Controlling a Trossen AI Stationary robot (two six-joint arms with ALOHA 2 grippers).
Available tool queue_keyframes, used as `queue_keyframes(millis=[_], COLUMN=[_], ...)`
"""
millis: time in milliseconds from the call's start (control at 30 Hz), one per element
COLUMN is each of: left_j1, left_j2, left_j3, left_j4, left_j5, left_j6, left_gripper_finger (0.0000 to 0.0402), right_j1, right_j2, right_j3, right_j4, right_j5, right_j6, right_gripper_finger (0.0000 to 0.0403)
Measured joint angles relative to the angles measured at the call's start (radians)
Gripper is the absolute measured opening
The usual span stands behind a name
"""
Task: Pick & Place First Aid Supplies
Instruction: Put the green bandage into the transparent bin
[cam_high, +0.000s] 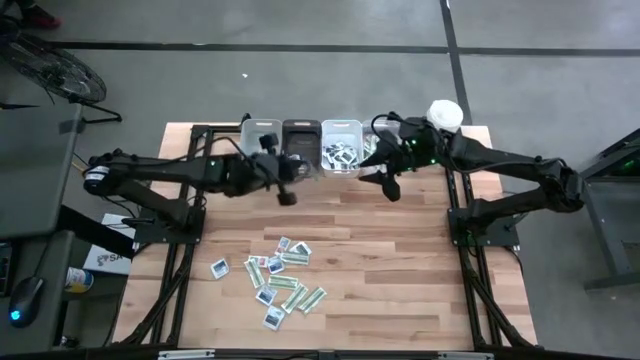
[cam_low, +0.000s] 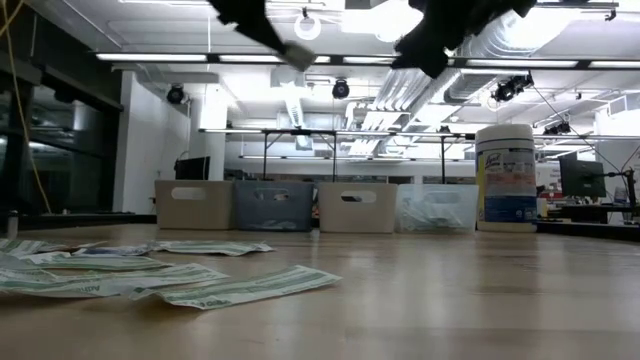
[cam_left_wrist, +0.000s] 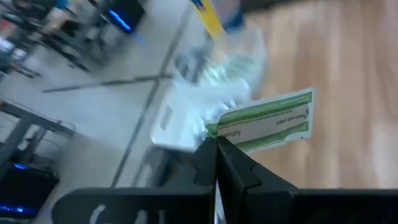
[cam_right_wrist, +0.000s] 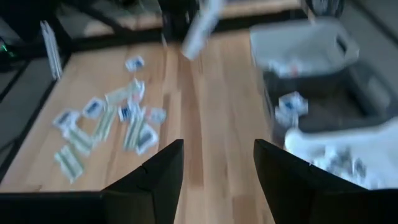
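Packet, a green-and-white strip, is pinched in my left gripper up near the row of bins, so I'm mid-carry and probably just need to line up over the right bin and let go, while my right gripper hangs partly open and empty by the clear bin.

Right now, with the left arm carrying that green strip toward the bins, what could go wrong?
The left gripper pinches the green-and-white strip only by one end, so most of it hangs free; it might slip or swing out.

The right gripper, open and empty, hovers close by at the same row of bins; the two arms could crowd each other there.

The clear bin already looks fairly full, so a dropped strip might rest on its rim.
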Motion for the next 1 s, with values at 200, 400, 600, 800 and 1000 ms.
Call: queue_keyframes(millis=[200, 400, 600, 800, 1000], left_j1=[0.07, 0.114, 0.138, 0.138, 0.138], left_j2=[0.0, 0.0, 0.01, 0.01, 0.01], left_j3=[0.0, 0.0, 0.0, 0.0, 0.0], left_j4=[0.23, 0.384, 0.486, 0.496, 0.492], left_j5=[0.001, 0.036, 0.083, 0.086, 0.086], left_j6=[0.066, 0.115, 0.157, 0.179, 0.18], left_gripper_finger=[0.0, 0.0, 0.0, 0.0, 0.0], right_j1=[0.045, 0.081, 0.094, 0.096, 0.098], right_j2=[0.0, 0.004, 0.063, 0.115, 0.144], right_j3=[0.0, 0.0, 0.0, 0.0, 0.0], right_j4=[0.197, 0.371, 0.535, 0.622, 0.654], right_j5=[0.083, 0.234, 0.288, 0.289, 0.288], right_j6=[0.0, 0.0, 0.017, 0.053, 0.056], right_gripper_finger=[0.0188, 0.0188, 0.0188, 0.0188, 0.0182])
